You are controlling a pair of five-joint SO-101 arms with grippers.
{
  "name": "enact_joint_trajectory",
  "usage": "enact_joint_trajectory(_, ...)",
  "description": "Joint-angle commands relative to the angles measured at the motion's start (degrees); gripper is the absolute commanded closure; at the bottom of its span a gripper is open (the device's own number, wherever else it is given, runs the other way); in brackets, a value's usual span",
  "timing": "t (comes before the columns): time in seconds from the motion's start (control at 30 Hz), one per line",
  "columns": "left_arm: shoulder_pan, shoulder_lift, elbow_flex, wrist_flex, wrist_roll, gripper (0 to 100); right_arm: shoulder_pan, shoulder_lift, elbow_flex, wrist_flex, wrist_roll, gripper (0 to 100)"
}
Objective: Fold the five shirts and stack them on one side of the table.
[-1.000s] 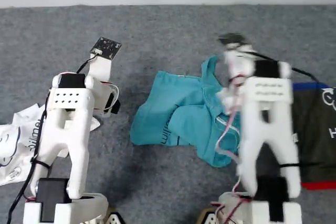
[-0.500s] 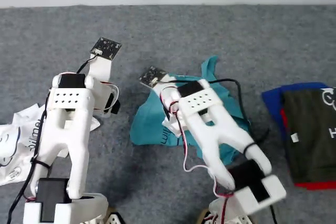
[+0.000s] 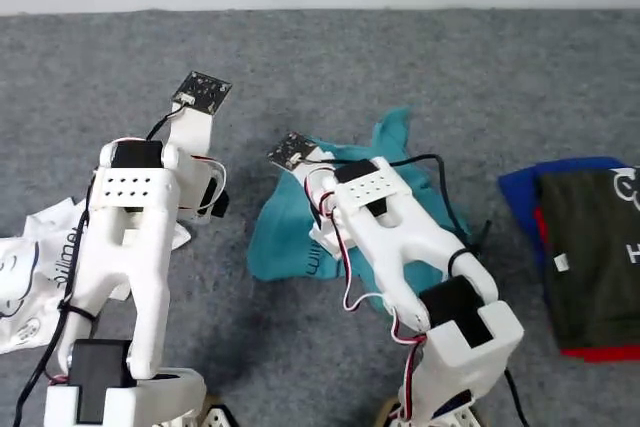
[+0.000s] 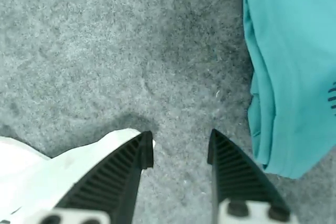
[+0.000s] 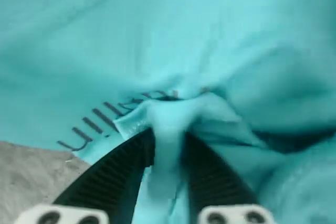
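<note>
Two arms reach over the grey table point(image 3: 420, 77) in the high view. The right arm point(image 3: 400, 237) lies across the crumpled teal shirt point(image 3: 285, 232) at the table's middle, while the left arm point(image 3: 130, 227) stands beside it, on the side of a loose white shirt point(image 3: 30, 267). A stack of folded shirts point(image 3: 590, 257) sits well apart on the far side of the right arm. The teal heap is bunched, so no clean long axis shows.

From the left wrist, the left gripper point(image 4: 178, 148) is spread over bare table, with a corner of white cloth under one finger. The teal shirt's edge lies just beside it – near, but not touching.

From the right wrist, the right gripper point(image 5: 168, 140) is pressed together on a raised fold of the teal shirt, close to its dark lettering – the cloth bulges up between the fingers.

So the right gripper is the one on the shirt. Any spreading would likely pull away from the left gripper's free edge.
</note>
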Motion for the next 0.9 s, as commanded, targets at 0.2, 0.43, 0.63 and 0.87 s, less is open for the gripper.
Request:
enact_joint_trajectory(0.2, 8.4, 0.8, 2.2, -21.6, 9.8, 82, 2.2, -22.9, -1.8, 16.8, 0.0, 98.9)
enact_joint_trajectory(0.43, 13.5, 11.5, 1.8, -39.9, 20.9, 82, 11.6, -37.1, 1.1, 22.0, 4.5, 98.9)
enact_joint_trajectory(0.63, 18.6, 21.7, -3.5, -39.7, 29.2, 82, 13.3, -39.2, 13.5, 17.2, 5.2, 98.9)
enact_joint_trajectory(0.87, 20.4, 26.2, -11.4, -25.9, 29.3, 82, 13.1, -38.9, 16.4, 13.4, 5.2, 98.9)
